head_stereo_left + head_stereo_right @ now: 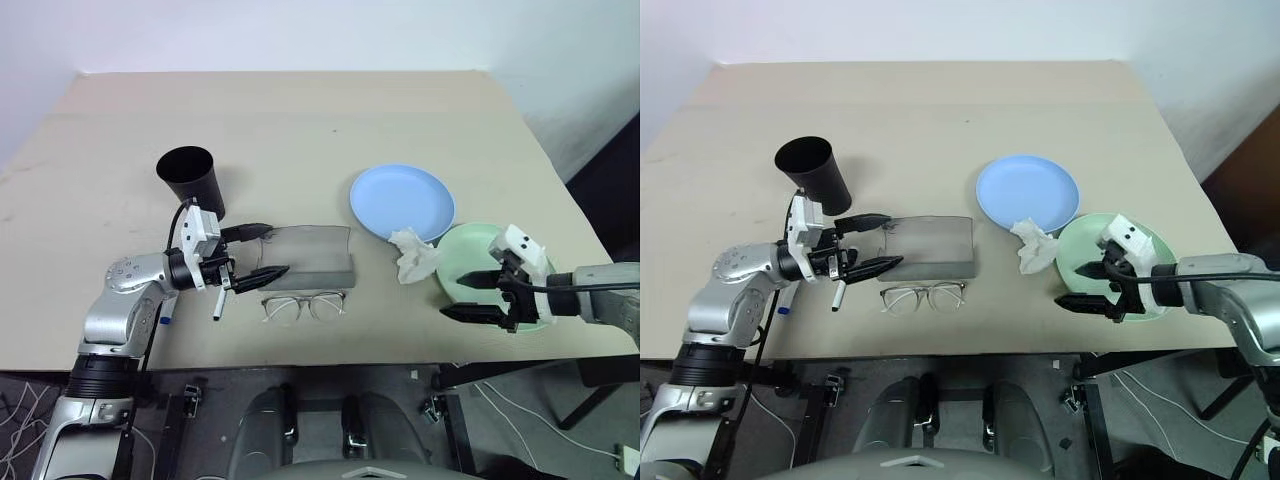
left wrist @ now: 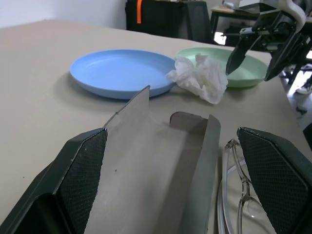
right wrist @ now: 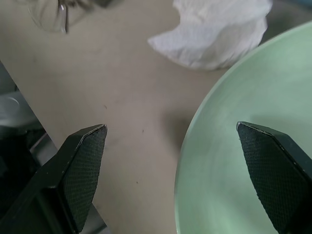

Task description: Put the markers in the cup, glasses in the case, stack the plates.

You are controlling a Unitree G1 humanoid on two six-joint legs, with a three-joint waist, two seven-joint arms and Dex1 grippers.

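The beige surface (image 1: 300,120) carries everything. The black cup (image 1: 190,180) stands upright toward the robot's left, away from the near edge. Just in front of it the left gripper (image 1: 262,253) hangs level, pointing to the robot's right, its fingers (image 2: 80,180) spread wide at the left end of the grey case (image 1: 312,258). The case lies open, its lid raised. Nothing is held between the fingers.

The glasses (image 1: 303,305) lie flat on the surface just beside the case, on its near side, outside it. One marker (image 1: 220,303) lies under the left gripper near the front edge; a second marker (image 1: 783,303), with a blue tip, pokes out beside the left forearm.

To the robot's right sits the blue plate (image 1: 402,200), and nearer the front right corner the green plate (image 1: 470,250). They are side by side, not stacked, with a crumpled tissue (image 1: 413,255) lying where their rims come close, touching the blue one.

The right gripper (image 1: 468,297) sits over the near-left rim of the green plate, angled downward, its fingers (image 3: 83,170) wide apart: one over bare surface, the other over the plate. It grips nothing.
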